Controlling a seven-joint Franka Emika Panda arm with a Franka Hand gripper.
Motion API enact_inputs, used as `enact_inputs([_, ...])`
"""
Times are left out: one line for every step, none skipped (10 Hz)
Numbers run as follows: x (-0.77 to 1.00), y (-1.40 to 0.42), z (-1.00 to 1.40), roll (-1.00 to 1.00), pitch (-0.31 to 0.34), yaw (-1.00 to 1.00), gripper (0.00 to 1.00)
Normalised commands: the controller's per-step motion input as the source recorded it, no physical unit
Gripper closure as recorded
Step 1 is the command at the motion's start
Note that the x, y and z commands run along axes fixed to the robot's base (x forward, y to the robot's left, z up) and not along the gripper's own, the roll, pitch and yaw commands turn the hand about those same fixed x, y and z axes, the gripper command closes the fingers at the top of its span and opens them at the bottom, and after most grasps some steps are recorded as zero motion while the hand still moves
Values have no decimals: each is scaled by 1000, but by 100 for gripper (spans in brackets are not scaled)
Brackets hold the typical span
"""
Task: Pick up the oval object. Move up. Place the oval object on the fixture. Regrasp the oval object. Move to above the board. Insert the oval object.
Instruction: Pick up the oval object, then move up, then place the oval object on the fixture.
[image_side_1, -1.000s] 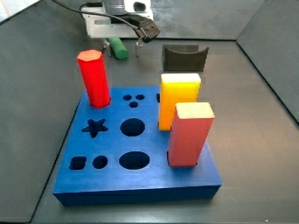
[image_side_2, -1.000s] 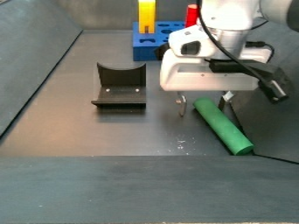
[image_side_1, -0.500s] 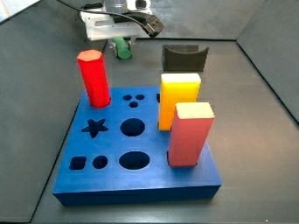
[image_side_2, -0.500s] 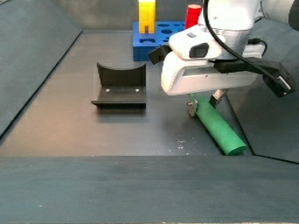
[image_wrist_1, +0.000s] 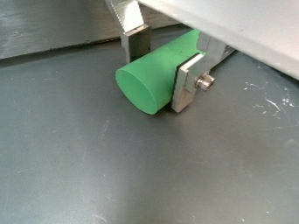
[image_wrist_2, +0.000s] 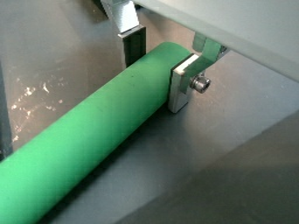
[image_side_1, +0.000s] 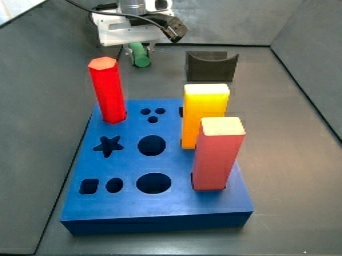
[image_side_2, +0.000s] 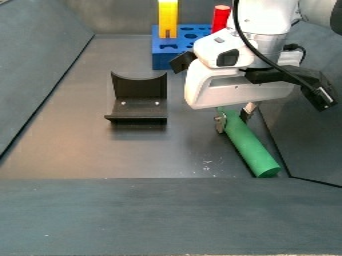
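STEP: pick-up | END EFFECTOR (image_wrist_1: 162, 63): low at the grey floor, silver finger plates pressed on either side of the long smooth green oval rod (image_wrist_2: 105, 118) | OBJECT: lying flat on floor, near black notched fixture (image_side_2: 136, 98), well apart from blue holed board (image_side_1: 154, 170) | RISK: grip sits near one end, so long free end may sag or swivel on lifting.

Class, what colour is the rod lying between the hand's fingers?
Green; the oval object between the hand shows best in a wrist view.
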Motion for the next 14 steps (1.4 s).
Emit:
enact_inputs([0,0,0,0,0,0,100])
enact_inputs([0,0,0,0,0,0,100])
enact_inputs([0,0,0,0,0,0,100])
enact_inputs([0,0,0,0,0,0,100])
enact_inputs([0,0,833,0,0,0,100])
enact_inputs([42,-10,804,10,-17,-18,100])
enact_inputs([36,-12,750,15,-2,-27,100])
enact_inputs([19,-24,602,29,35,-35,100])
enact_inputs([1,-13,479,50,48,-34,100])
enact_inputs([-16,-3,317,77,58,-30,100])
enact_inputs([-19,-4,198,97,63,-25,100])
enact_inputs([0,0,1000,0,0,0,100])
enact_inputs([3,1,1000,4,1,7,100])
enact_inputs([-12,2,1000,11,29,2,100])
